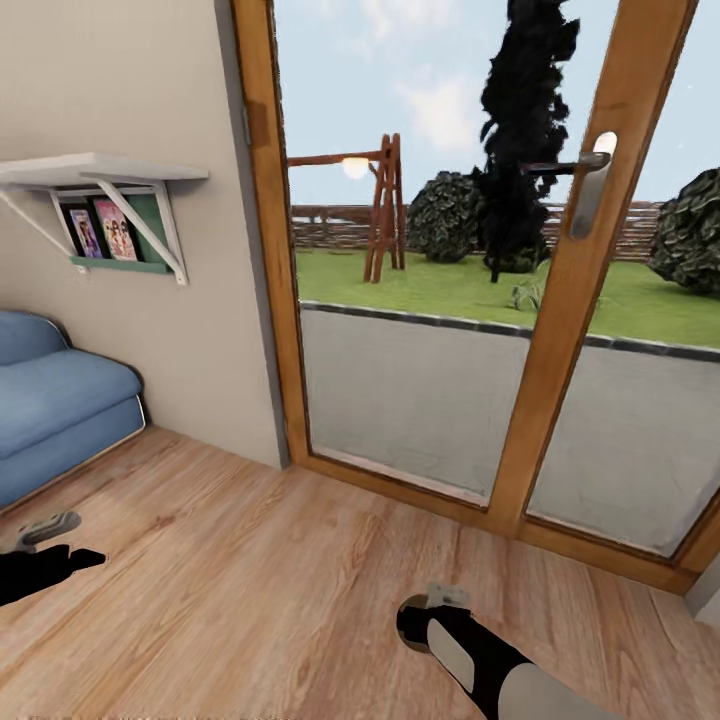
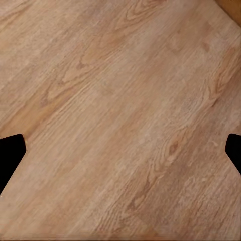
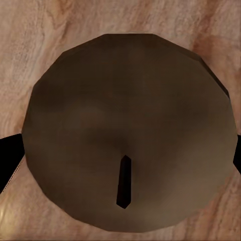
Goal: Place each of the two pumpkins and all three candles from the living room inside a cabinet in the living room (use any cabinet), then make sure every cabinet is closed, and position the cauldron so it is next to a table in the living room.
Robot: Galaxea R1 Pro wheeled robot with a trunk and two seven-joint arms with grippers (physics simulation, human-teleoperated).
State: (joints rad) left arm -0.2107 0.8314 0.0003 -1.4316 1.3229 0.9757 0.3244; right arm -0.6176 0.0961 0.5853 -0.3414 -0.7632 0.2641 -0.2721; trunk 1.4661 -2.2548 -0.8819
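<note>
No legible text, label, brand, number or sign in any view. Only candidates: two picture cards (image 1: pixel 102 232) standing under the white wall shelf (image 1: pixel 95 170), against its green back panel. They show coloured figures; any lettering on them is too small and blurred to read. The door handle (image 1: pixel 585 180), to the right of the shelf on the glazed door's wooden frame, bears no marking that can be made out.
</note>
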